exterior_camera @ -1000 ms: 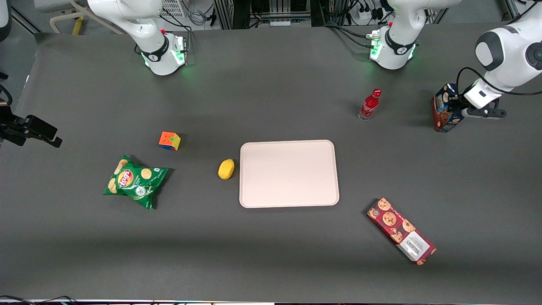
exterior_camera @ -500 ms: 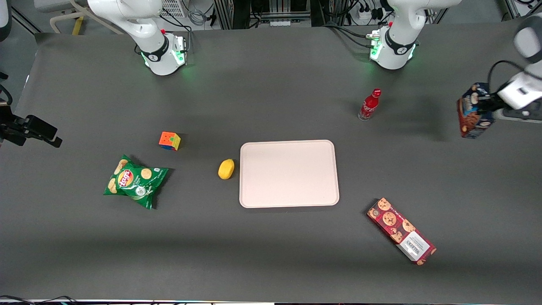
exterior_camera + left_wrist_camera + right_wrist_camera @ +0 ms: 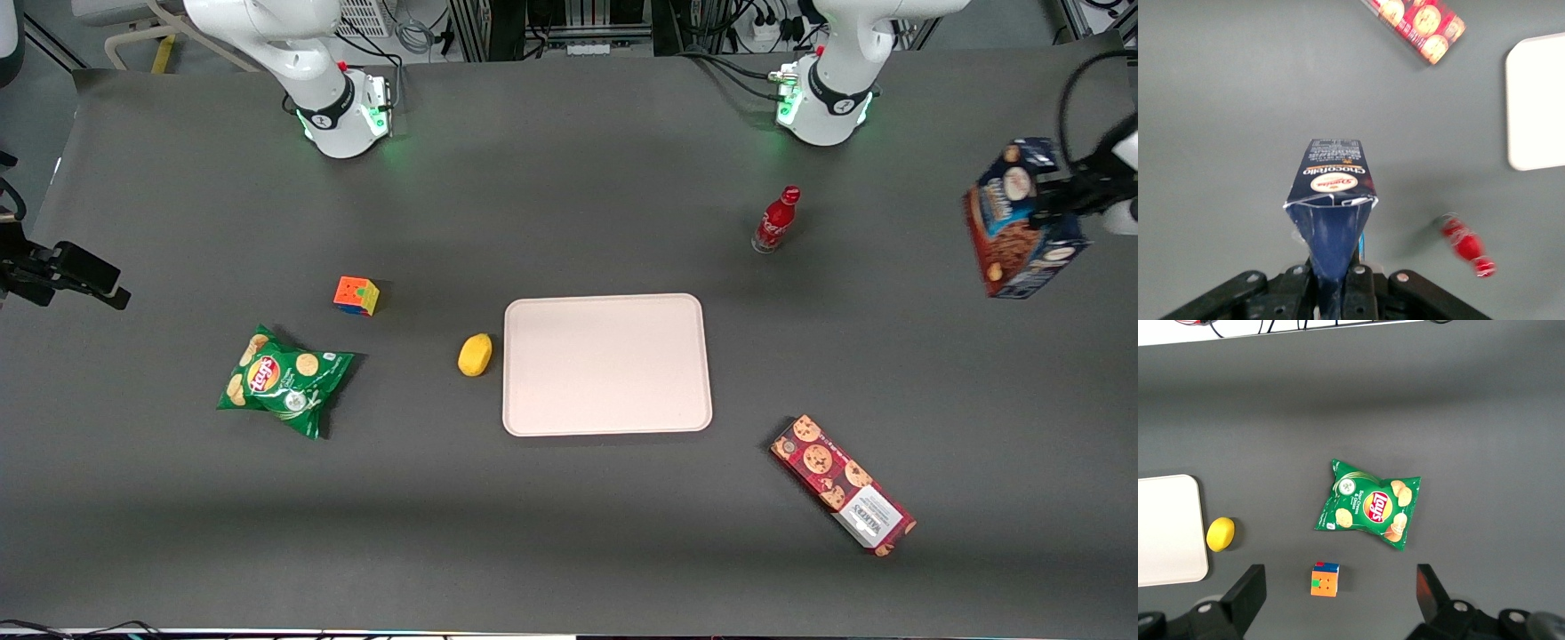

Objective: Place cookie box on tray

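Hand [image 3: 1067, 197] clamped on cookie box [image 3: 1022, 220], holding it tilted in the air above the bench [image 3: 569, 533] at the working arm's end, well apart from tray [image 3: 607, 364].

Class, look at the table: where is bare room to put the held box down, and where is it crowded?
The gripper, shut on the cookie box, hangs above the working arm's end of the table. The tray is wholly bare. Its edges are tighter: the lemon lies beside one short edge, the red box off one corner, the bottle off another.
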### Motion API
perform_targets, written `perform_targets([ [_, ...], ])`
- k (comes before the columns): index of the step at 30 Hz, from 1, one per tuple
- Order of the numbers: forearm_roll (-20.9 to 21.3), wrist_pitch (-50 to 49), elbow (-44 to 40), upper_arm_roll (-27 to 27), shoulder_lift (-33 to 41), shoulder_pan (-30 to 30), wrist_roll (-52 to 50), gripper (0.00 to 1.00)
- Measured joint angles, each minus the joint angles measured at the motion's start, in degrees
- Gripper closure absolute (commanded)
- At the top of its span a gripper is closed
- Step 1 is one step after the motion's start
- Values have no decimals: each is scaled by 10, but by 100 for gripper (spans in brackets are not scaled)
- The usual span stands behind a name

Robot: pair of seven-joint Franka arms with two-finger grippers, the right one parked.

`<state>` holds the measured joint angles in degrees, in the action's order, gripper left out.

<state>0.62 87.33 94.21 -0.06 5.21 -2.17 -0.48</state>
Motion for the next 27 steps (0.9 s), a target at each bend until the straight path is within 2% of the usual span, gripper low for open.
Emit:
perform_targets([
  [6,-7,-16,-65,-102,-55,-3,-156,100],
  [11,-10,-13,-83,-170,-113,-5,-220,100],
  [16,-29,26,-85,-199,-186,-5,-245,100],
  [21,-31,82,-87,-222,-261,-5,-267,100],
  [27,-7,150,-87,-254,-334,-6,-302,100],
])
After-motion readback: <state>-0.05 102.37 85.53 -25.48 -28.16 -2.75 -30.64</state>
